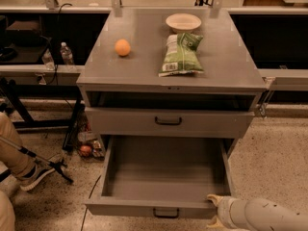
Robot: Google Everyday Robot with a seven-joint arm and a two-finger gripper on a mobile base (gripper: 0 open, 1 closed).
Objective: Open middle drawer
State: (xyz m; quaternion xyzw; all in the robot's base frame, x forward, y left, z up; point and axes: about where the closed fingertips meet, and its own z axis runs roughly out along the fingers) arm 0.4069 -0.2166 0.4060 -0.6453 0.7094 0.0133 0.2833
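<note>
Middle drawer [163,177] sits open, low under the worktop [144,69] and sticking well out past its front edge; grey tray looks bare, small black handle [166,212] centred on the front. Claw [214,210] is far below the worktop's front-right corner, right at the drawer front's right end, with the pale arm [264,216] coming in from the lower right. The claw is wide open and has hold of nothing. Upper drawer [168,121] directly under the worktop is flush shut. On the worktop: orange [122,47] left, green bag [182,54] centre-right, pale bowl [183,21] at the back. Water bottles [66,55] stand left of the worktop.
</note>
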